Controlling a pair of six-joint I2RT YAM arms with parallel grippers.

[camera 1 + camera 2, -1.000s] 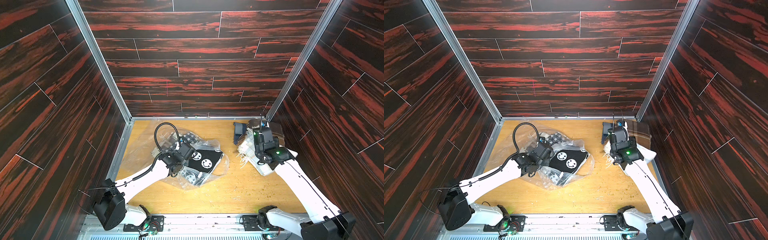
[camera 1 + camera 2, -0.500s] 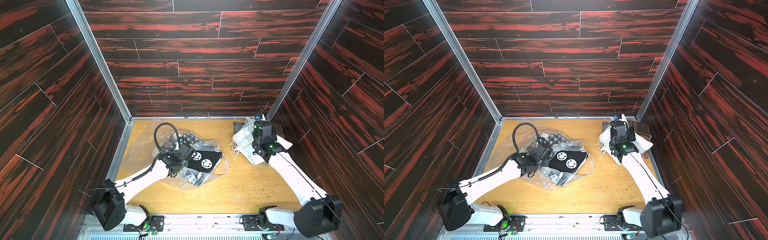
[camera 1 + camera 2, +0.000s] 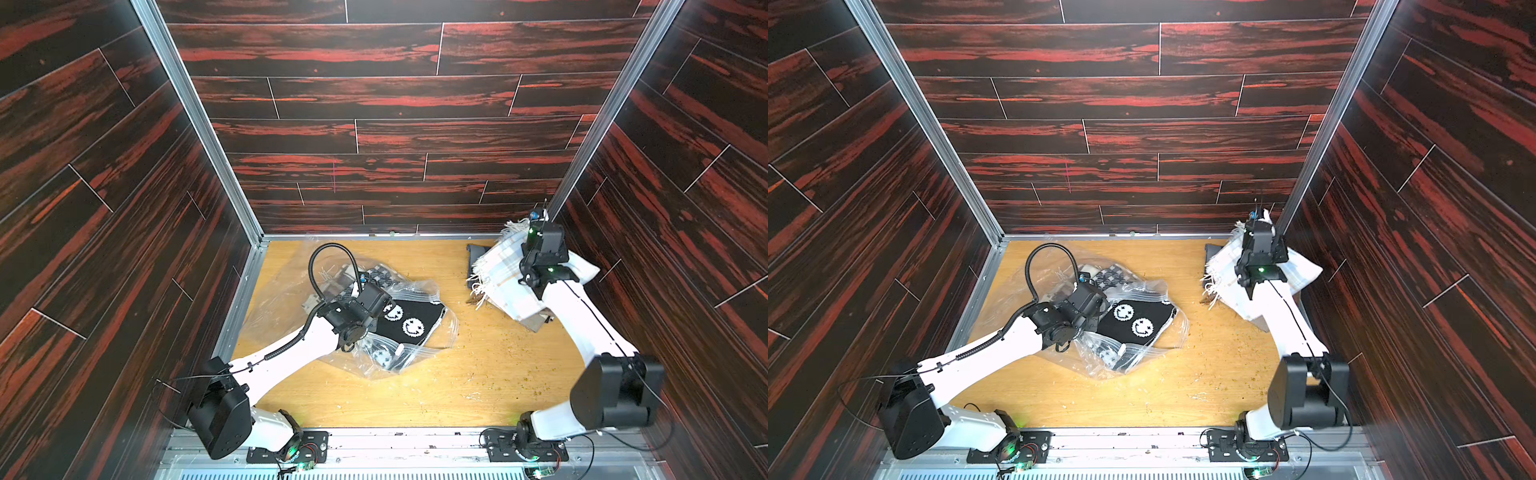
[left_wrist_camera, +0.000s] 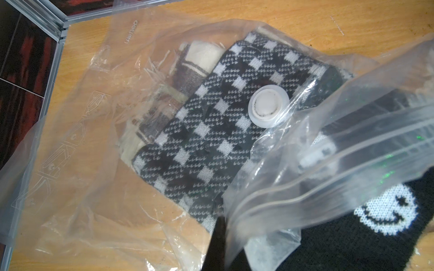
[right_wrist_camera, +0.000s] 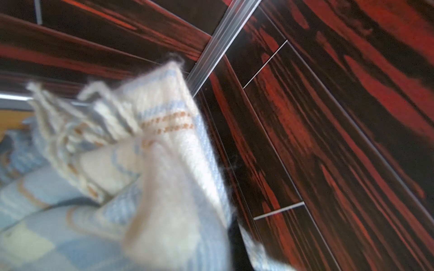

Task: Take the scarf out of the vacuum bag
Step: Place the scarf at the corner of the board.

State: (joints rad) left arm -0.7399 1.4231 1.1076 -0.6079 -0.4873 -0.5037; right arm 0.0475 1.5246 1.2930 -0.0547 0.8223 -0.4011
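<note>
The vacuum bag (image 3: 282,299) (image 3: 1017,286) lies crumpled at the left of the wooden floor, its white valve (image 4: 268,106) facing up. My left gripper (image 3: 365,303) (image 4: 224,246) is shut on the bag's zip-seal edge (image 4: 328,187). Outside the bag, a white and pale-blue fringed scarf (image 3: 498,266) (image 3: 1225,270) (image 5: 164,164) hangs lifted at the back right corner. My right gripper (image 3: 536,232) (image 3: 1258,232) (image 5: 234,244) is shut on its upper part, and its lower end hangs over other folded scarves.
Inside the bag are a black-and-white checked scarf (image 4: 211,117) and a beige-brown plaid one (image 4: 187,70). A black smiley scarf (image 3: 409,320) (image 3: 1138,320) lies at its mouth. A dark object (image 3: 476,253) sits behind the lifted scarf. Walls close in on three sides. Crumbs dot the floor.
My right gripper has risen and moved back toward the right rear corner, drawing the white scarf up with it. The left arm and bag have stayed put.
</note>
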